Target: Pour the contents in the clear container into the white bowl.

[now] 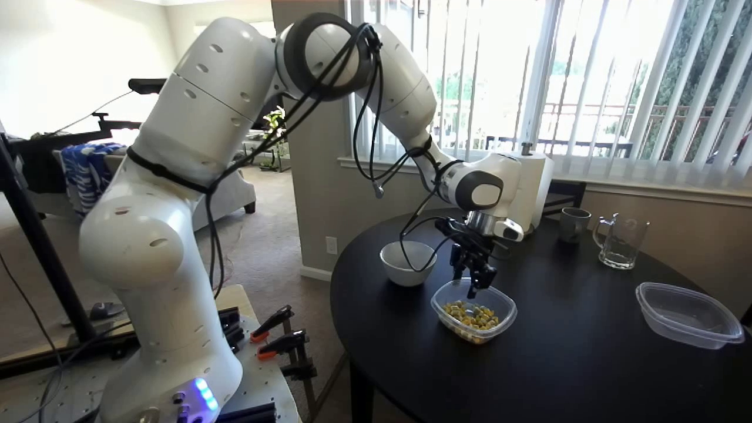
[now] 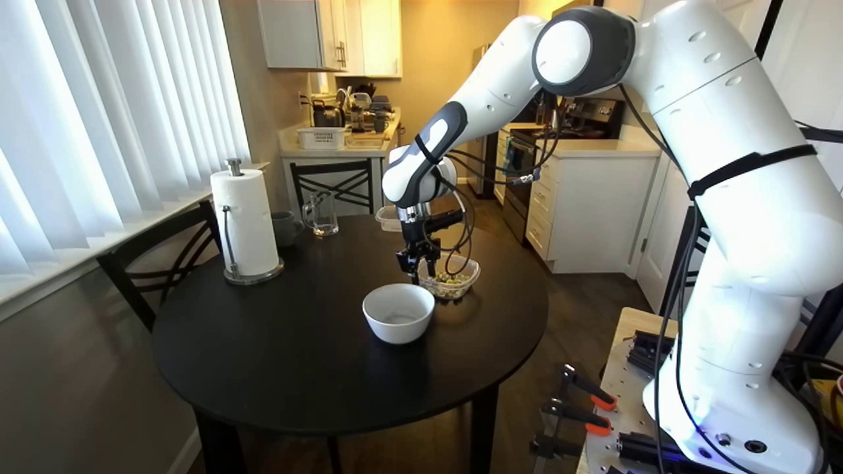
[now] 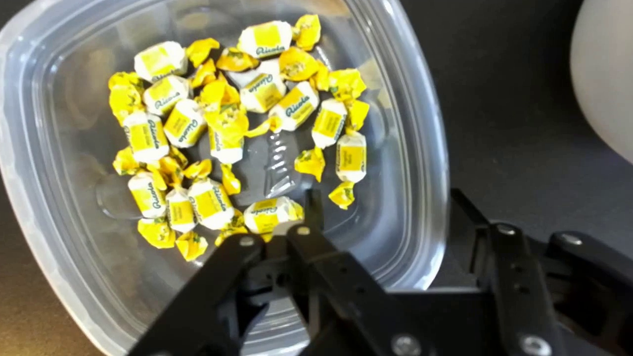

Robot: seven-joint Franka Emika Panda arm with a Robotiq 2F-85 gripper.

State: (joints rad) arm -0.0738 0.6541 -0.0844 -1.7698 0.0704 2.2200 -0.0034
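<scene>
Lower right, wrist view: the clear container (image 3: 433, 207) is straddled at its rim, gripper (image 3: 389, 202) jaws apart — square pinching is advised.

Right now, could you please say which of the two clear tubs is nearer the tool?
The tub holding wrapped sweets, beside the bowl, has the tool at its rim; the other tub stands farther off.

Dark-lettered yellow-and-white sweets (image 3: 226, 123), clear container (image 3: 424, 170), white bowl (image 2: 398, 327), black pincer (image 3: 386, 207), black table (image 2: 283, 368), blue-and-white patterned cloth (image 1: 88, 170).
</scene>
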